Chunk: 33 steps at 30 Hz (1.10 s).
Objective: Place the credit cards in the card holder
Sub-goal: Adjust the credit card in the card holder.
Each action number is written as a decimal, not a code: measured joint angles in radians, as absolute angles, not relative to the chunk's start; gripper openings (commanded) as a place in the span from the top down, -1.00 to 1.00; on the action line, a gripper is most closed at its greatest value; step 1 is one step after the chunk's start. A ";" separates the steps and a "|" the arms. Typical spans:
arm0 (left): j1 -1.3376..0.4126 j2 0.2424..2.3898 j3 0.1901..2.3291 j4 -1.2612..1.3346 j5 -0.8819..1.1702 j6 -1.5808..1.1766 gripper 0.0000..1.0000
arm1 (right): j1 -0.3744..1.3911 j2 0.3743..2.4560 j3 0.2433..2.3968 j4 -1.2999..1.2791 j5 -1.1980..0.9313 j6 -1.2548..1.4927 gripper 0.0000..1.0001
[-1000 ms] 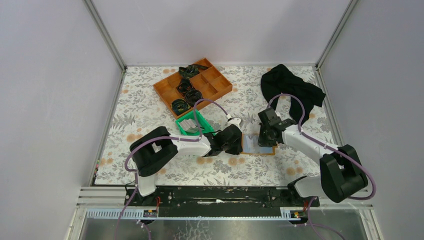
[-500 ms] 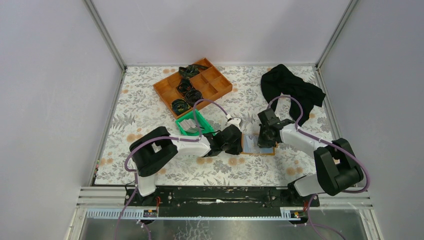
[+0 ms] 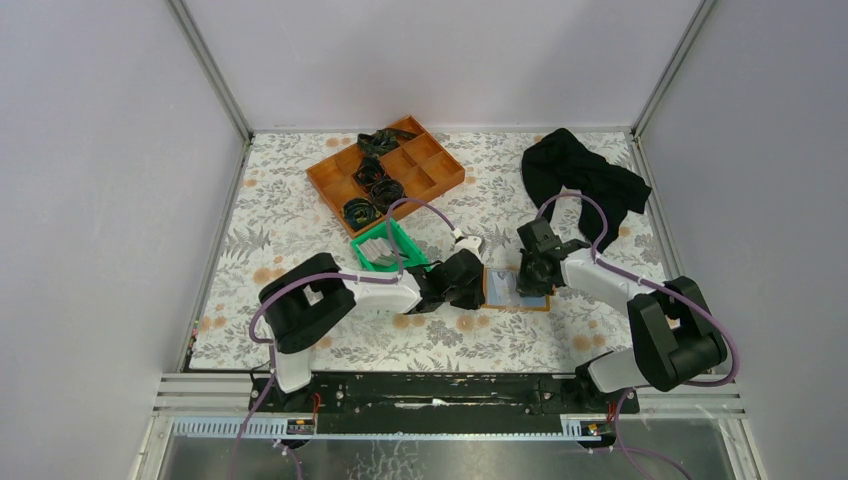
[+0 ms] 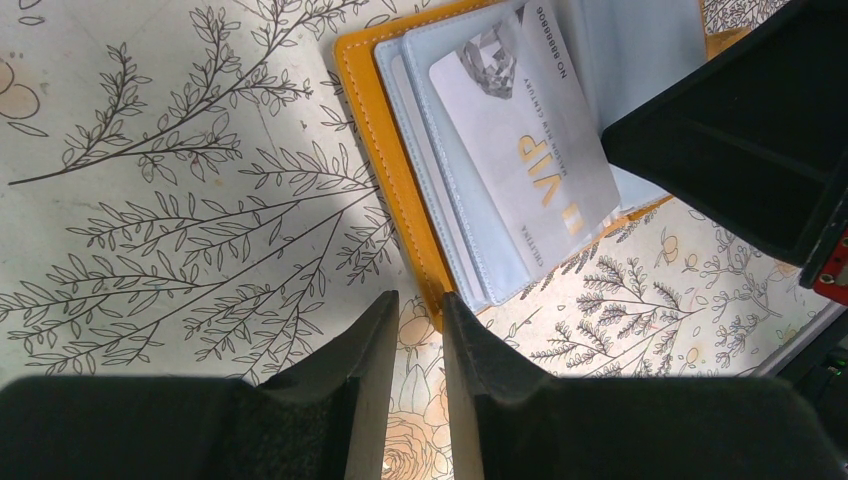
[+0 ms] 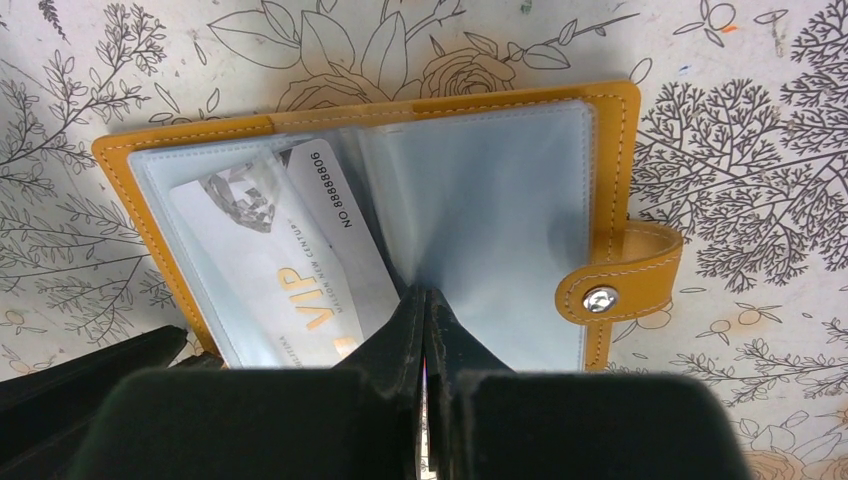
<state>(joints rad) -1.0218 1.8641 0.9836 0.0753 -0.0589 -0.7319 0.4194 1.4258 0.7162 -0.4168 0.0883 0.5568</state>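
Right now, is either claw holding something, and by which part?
Right claw seems shut on a clear sleeve inside the card holder; left claw holds nothing.

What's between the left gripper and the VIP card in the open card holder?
Nothing visible. Between the left gripper and the VIP card lie only the orange rim and pale sleeve edges of the card holder. The shut right gripper rests at the fold, beyond the card.

Card holder (image 5: 612, 180) matt stitched leather-like, glossy clear plastic sleeves; credit card (image 5: 262, 262) glossy.
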 measured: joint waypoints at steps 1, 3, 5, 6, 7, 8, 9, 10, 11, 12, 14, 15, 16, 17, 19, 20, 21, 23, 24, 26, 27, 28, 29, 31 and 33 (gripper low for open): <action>-1.022 1.864 0.984 0.075 -0.059 -0.732 0.38 | 0.419 1.426 0.714 -0.414 0.088 0.557 1.00; -1.022 1.864 0.984 0.075 -0.059 -0.732 0.38 | 0.419 1.425 0.710 -0.408 0.087 0.557 1.00; -1.022 1.864 0.984 0.075 -0.059 -0.732 0.38 | 0.418 1.423 0.708 -0.406 0.085 0.556 1.00; -1.022 1.864 0.984 0.075 -0.059 -0.732 0.38 | 0.418 1.423 0.708 -0.406 0.084 0.556 1.00; -1.022 1.864 0.984 0.075 -0.059 -0.732 0.38 | 0.418 1.422 0.707 -0.405 0.081 0.556 1.00; -1.022 1.864 0.984 0.075 -0.059 -0.732 0.38 | 0.418 1.422 0.707 -0.405 0.079 0.556 1.00; -1.022 1.865 0.984 0.076 -0.059 -0.732 0.38 | 0.418 1.422 0.707 -0.406 0.075 0.556 1.00; -1.022 1.866 0.984 0.076 -0.059 -0.732 0.38 | 0.418 1.422 0.707 -0.406 0.067 0.556 1.00; -1.022 1.866 0.984 0.077 -0.058 -0.732 0.38 | 0.418 1.422 0.707 -0.406 0.062 0.556 1.00; -1.022 1.867 0.985 0.077 -0.057 -0.732 0.38 | 0.418 1.422 0.707 -0.406 0.059 0.557 1.00; -1.021 1.868 0.986 0.077 -0.056 -0.732 0.38 | 0.418 1.422 0.707 -0.406 0.054 0.557 1.00; -1.021 1.868 0.987 0.077 -0.055 -0.732 0.38 | 0.418 1.422 0.707 -0.406 0.051 0.557 1.00; -1.021 1.869 0.987 0.077 -0.054 -0.732 0.38 | 0.418 1.422 0.707 -0.407 0.049 0.557 1.00; -1.021 1.869 0.988 0.077 -0.054 -0.732 0.38 | 0.418 1.422 0.707 -0.407 0.048 0.557 1.00; -1.021 1.872 0.991 0.077 -0.051 -0.732 0.39 | 0.419 1.422 0.707 -0.407 0.043 0.558 1.00; -1.021 1.874 0.992 0.079 -0.049 -0.733 0.39 | 0.420 1.422 0.707 -0.408 0.041 0.558 1.00; -1.021 1.874 0.992 0.080 -0.048 -0.733 0.39 | 0.421 1.422 0.707 -0.409 0.041 0.558 1.00; -1.021 1.876 0.992 0.082 -0.047 -0.735 0.39 | 0.426 1.422 0.707 -0.410 0.040 0.559 1.00; -1.021 1.876 0.992 0.083 -0.047 -0.735 0.40 | 0.429 1.422 0.707 -0.411 0.039 0.560 1.00; -1.021 1.876 0.992 0.083 -0.047 -0.735 0.39 | 0.439 1.422 0.707 -0.411 0.040 0.563 1.00; -1.021 1.876 0.992 0.083 -0.047 -0.735 0.39 | 0.442 1.422 0.707 -0.412 0.041 0.564 1.00; -1.021 1.876 0.992 0.083 -0.047 -0.735 0.39 | 0.446 1.422 0.709 -0.415 0.041 0.565 1.00; -1.021 1.876 0.992 0.083 -0.047 -0.735 0.39 | 0.448 1.422 0.709 -0.416 0.041 0.566 1.00; -1.021 1.876 0.992 0.083 -0.047 -0.735 0.39 | 0.452 1.422 0.710 -0.419 0.042 0.568 1.00; -1.021 1.876 0.992 0.083 -0.047 -0.735 0.39 | 0.454 1.422 0.715 -0.426 0.041 0.571 1.00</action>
